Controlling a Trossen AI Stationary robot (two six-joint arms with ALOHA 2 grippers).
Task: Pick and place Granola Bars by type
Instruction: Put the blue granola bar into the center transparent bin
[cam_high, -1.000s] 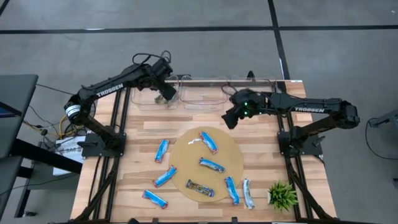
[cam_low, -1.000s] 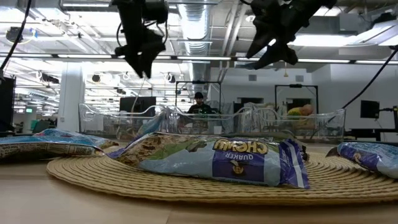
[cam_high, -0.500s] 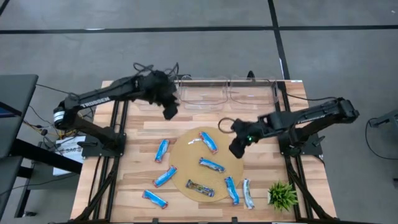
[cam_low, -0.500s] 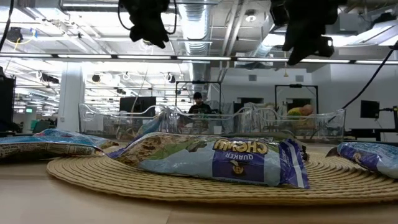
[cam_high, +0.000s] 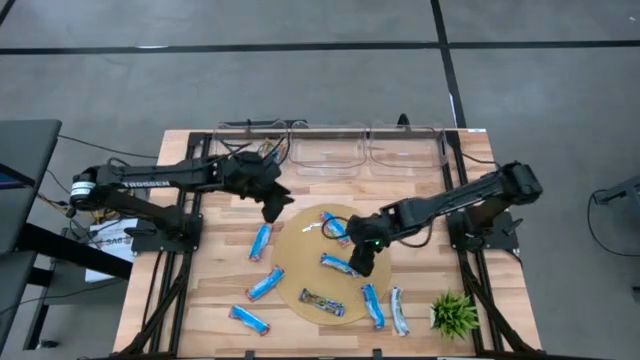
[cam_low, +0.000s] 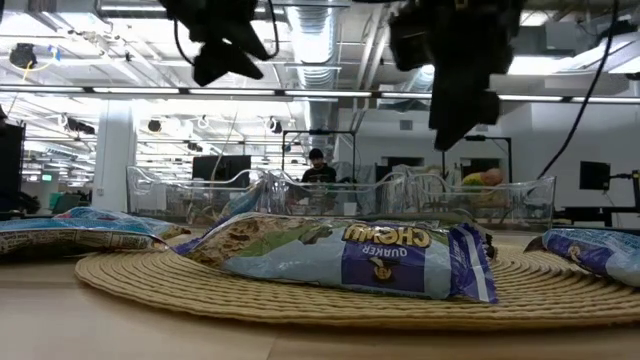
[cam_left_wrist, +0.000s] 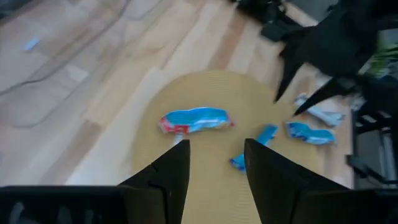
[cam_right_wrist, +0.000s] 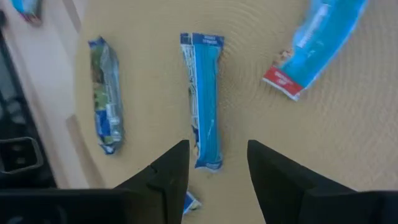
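Note:
Several wrapped granola bars lie flat on and around a round woven mat (cam_high: 300, 245). On the mat are two blue bars (cam_high: 336, 228) (cam_high: 340, 265) and a dark multicoloured bar (cam_high: 322, 302). My right gripper (cam_high: 362, 262) hovers open well above the mat, its fingers on either side of one end of the middle blue bar (cam_right_wrist: 205, 99), touching nothing. My left gripper (cam_high: 272, 205) is open above the mat's far-left edge, pointing at the blue bar with a red end (cam_left_wrist: 196, 120). Both grippers hang high in the low view (cam_low: 225, 45) (cam_low: 460, 70).
Three blue bars (cam_high: 260, 240) (cam_high: 264, 284) (cam_high: 248, 319) lie on the wood left of the mat. A blue bar (cam_high: 372, 305) and a silvery one (cam_high: 399, 312) lie near a small green plant (cam_high: 455, 313). Clear bins (cam_high: 330, 148) line the far edge.
Both grippers left the far bins and came toward the near edge. The left one moved to the mat's far-left edge. The right one swept over the mat, drifted left and dropped lower over the middle blue bar. No bar moved.

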